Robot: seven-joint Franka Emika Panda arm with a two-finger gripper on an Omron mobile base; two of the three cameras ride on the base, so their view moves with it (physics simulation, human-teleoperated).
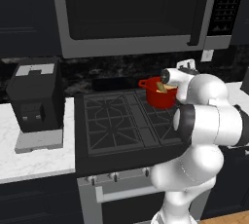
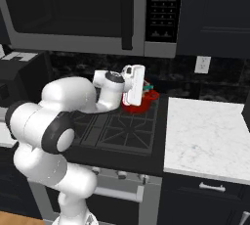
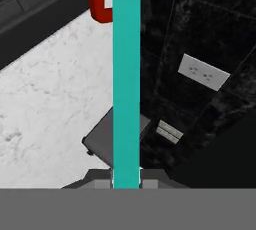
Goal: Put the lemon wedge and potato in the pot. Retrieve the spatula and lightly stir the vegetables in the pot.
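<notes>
arm: folded at the elbow, reaching far over the stove
gripper (image 3: 125,180): fingers clamped on the spatula (image 3: 126,74)

Arm (image 1: 204,121): glossy white, built of rounded, bulbous shells, with broad dark-grey bands at the joints. In the right base view one such dark ring sits on the elbow segment. Hand (image 2: 138,86): a flat white block beyond a small dark-capped wrist joint. Its fingertips (image 3: 102,180) appear grey.
</notes>
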